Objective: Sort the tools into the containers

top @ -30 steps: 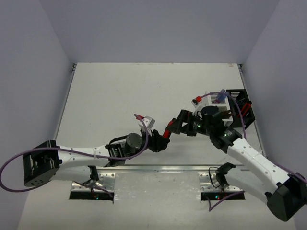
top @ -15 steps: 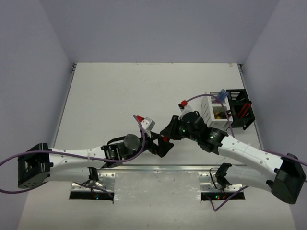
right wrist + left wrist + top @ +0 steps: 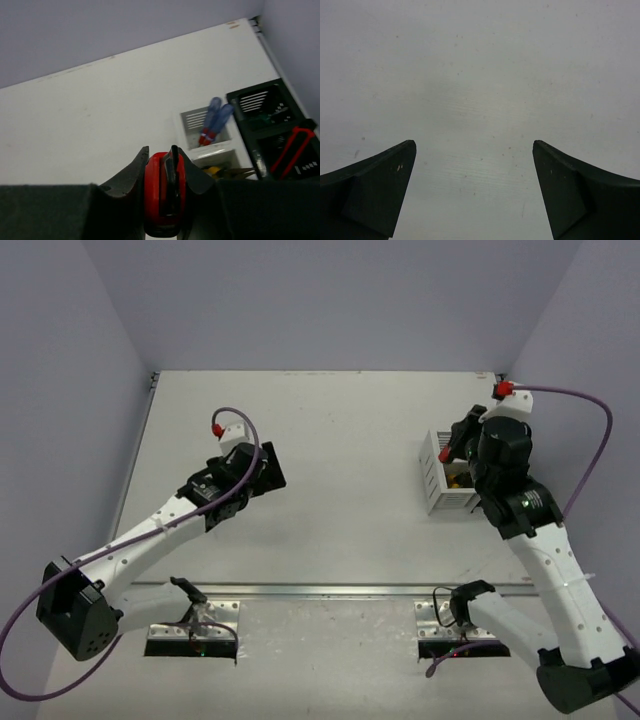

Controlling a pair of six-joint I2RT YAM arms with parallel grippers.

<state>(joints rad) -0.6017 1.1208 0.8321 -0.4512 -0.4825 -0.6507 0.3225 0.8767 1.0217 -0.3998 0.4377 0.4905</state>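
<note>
My right gripper (image 3: 160, 150) is shut on the red-and-black-handled cutters (image 3: 161, 195), held above the table just left of the containers. In the top view the right gripper (image 3: 456, 444) hangs over the white slatted bin (image 3: 437, 483). That white bin (image 3: 189, 131) holds two blue-handled screwdrivers (image 3: 213, 119) in its far cell and yellow pliers (image 3: 216, 171) in its near cell. The black bin (image 3: 250, 100) beside it holds another red-handled tool (image 3: 294, 146). My left gripper (image 3: 266, 468) is open over bare table at the left, with nothing between its fingers (image 3: 385, 175).
The black bin stands close to the table's right edge and the back right corner (image 3: 255, 20). In the top view my right arm (image 3: 530, 530) covers the black bin. Grey walls enclose the table on three sides.
The cutters passed from the left gripper to the right one at mid-table. The right arm carried them back right over the bins. The left arm opened and swung away to the left.
</note>
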